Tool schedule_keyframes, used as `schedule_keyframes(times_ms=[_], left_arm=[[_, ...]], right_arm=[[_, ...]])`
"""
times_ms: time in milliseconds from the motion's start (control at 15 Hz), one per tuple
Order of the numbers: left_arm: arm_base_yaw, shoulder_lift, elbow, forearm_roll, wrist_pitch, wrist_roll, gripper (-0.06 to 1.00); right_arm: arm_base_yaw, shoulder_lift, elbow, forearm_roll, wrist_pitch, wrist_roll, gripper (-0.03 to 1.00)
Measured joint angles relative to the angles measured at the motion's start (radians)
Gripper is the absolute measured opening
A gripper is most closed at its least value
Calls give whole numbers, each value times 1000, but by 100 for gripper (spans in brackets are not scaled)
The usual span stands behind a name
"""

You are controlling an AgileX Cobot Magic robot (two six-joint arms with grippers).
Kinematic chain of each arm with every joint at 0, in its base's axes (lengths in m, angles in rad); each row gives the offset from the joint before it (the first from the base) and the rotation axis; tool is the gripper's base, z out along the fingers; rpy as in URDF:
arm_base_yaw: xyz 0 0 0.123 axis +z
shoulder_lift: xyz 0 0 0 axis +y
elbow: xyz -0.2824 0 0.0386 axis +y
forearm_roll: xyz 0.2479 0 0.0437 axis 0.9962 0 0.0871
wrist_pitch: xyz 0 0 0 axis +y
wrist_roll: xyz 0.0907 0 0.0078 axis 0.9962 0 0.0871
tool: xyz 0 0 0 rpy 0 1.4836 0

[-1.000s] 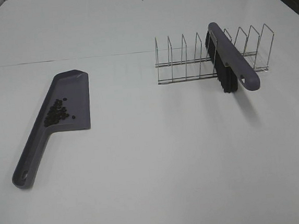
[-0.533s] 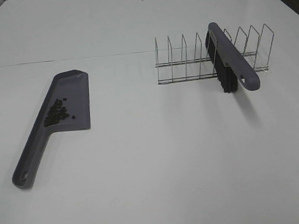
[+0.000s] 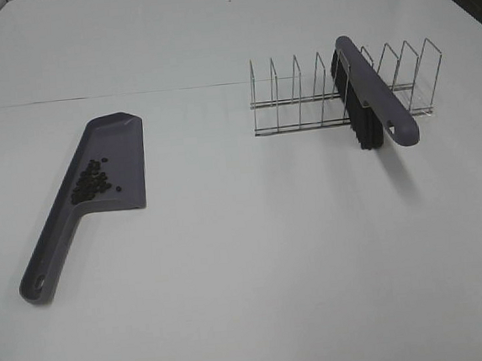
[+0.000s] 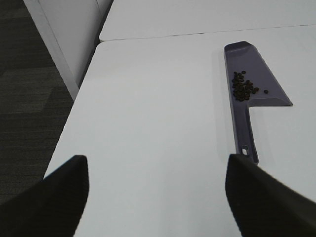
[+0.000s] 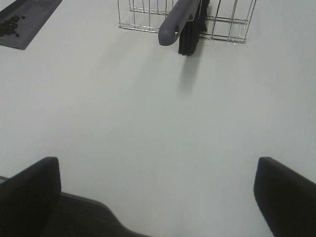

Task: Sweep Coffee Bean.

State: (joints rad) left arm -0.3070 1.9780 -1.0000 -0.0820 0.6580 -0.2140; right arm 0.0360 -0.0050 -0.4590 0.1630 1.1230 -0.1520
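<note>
White table [image 3: 249, 273] beside dark carpet [image 4: 29, 74]; left gripper [image 4: 155, 165] partly open and right gripper [image 5: 155, 165] spread apart, both empty.

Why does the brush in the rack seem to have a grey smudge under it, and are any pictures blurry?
In the exterior high view, that smudge is the brush's soft shadow on the table; the right wrist view shows it too. In both wrist views, the dark end effector fingers look blurred, being close to the lens.
</note>
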Motion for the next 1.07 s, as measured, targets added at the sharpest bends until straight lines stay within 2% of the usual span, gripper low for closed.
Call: schedule_keyframes(times_ms=[1067], left_arm=[[0, 0, 0, 0, 0, 0, 33]], right_arm=[[0, 0, 0, 13, 0, 0, 93]])
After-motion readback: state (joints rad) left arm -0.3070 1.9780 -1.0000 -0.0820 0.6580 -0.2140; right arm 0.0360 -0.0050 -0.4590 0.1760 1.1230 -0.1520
